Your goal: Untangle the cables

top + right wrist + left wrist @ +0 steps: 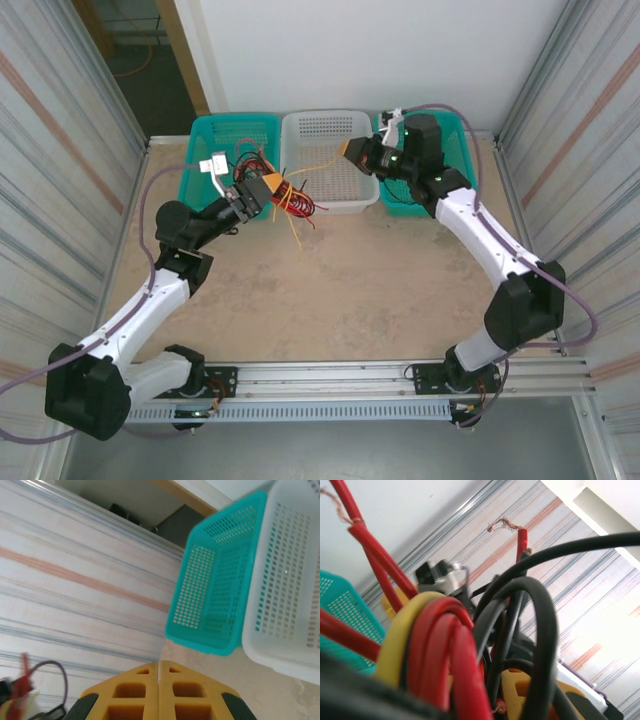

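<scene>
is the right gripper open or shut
Shut. On the right gripper the yellow fingers meet flat, with no gap and nothing between them.

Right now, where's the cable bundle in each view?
Top external: cable bundle in the left gripper, at the white basket's near-left corner.
Left wrist: foreground, red, yellow and black loops.
Right wrist: probably the small red blur, lower left.
Landmark: left teal basket, upper centre in right wrist.

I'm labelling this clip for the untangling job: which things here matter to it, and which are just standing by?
Part of the job: the cables, a red, black and yellow bundle; the left gripper holding them; the right gripper, shut.
Just there: left teal basket; white basket; right teal basket; table.
</scene>
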